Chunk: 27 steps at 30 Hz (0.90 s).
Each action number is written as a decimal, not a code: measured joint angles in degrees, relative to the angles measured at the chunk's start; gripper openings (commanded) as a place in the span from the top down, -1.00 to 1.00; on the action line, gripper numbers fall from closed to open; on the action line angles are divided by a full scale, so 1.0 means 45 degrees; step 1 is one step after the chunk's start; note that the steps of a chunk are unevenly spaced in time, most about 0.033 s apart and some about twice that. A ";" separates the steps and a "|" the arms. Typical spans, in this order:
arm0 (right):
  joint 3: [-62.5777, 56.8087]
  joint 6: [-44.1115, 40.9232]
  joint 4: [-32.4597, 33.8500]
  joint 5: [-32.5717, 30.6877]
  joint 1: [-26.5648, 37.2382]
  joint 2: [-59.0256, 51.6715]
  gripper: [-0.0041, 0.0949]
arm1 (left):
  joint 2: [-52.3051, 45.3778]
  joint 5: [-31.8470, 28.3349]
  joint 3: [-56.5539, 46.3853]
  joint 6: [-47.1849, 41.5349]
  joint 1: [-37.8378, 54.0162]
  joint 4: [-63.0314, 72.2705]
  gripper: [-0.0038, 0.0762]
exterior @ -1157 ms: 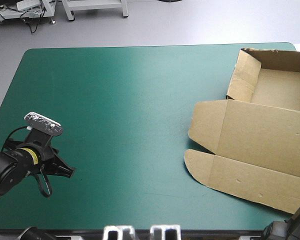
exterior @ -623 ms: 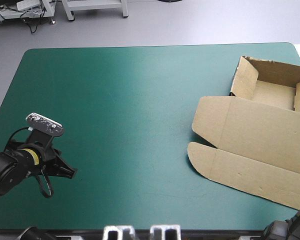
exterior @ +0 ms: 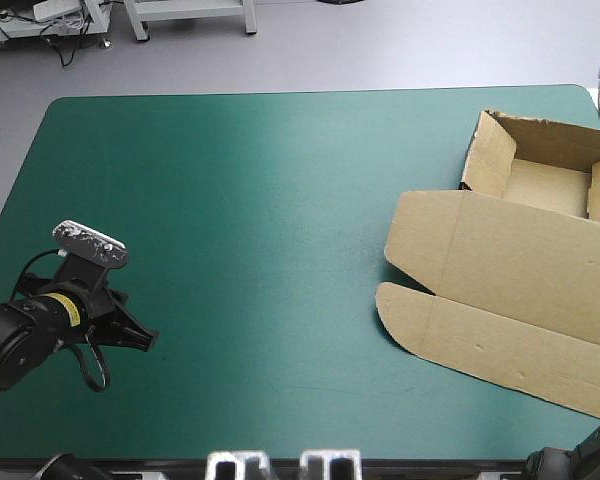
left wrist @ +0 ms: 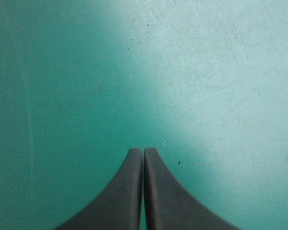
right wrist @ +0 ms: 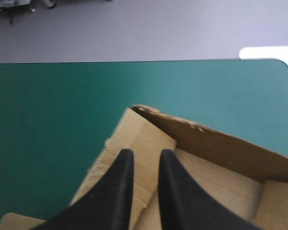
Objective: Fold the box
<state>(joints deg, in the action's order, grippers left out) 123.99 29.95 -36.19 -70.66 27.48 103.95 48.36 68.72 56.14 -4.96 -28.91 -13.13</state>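
Observation:
The brown box (exterior: pixel 510 270) lies at the table's right side as an open tray with its lid flat toward the front. The tray part (exterior: pixel 546 186) has its far, left and right walls raised. My left gripper (exterior: pixel 148 340) is shut and empty, low over bare teal-green cover near the front left, far from the box; its fingers (left wrist: pixel 134 191) meet in one point. In the right wrist view my right gripper (right wrist: pixel 145 155) hovers above the tray's left wall (right wrist: pixel 134 143), fingers a little apart, holding nothing. The box's inside (right wrist: pixel 216 187) shows beyond them.
Bare teal-green cover (exterior: pixel 250 200) spans the table's left and middle. The box reaches past the table's right edge. The table's far edge (right wrist: pixel 134 62) shows ahead of the right gripper, with grey floor beyond it.
Earlier the tray's right wall came up and the box shifted slightly; it has since stayed still. My left gripper has crept a little to the right.

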 measured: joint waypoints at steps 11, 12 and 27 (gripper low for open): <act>0.0015 -0.0303 0.2686 -0.0010 -0.5798 -0.1423 0.95 | 0.0000 -0.0520 0.0000 0.0073 0.0000 -0.0013 0.92; -0.0053 -0.0634 0.3565 -0.0010 -0.6271 -0.1491 0.95 | 0.0000 -0.0535 0.0000 0.0087 0.0000 -0.0013 0.92; -0.7971 -0.2039 0.7224 -0.0024 -0.9123 -0.5586 0.95 | 0.0012 -0.1276 0.0000 0.0092 0.0000 0.0034 0.92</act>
<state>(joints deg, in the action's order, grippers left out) 88.12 20.77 -3.69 -70.76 -13.57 78.81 48.41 62.98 56.14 -4.55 -28.91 -12.98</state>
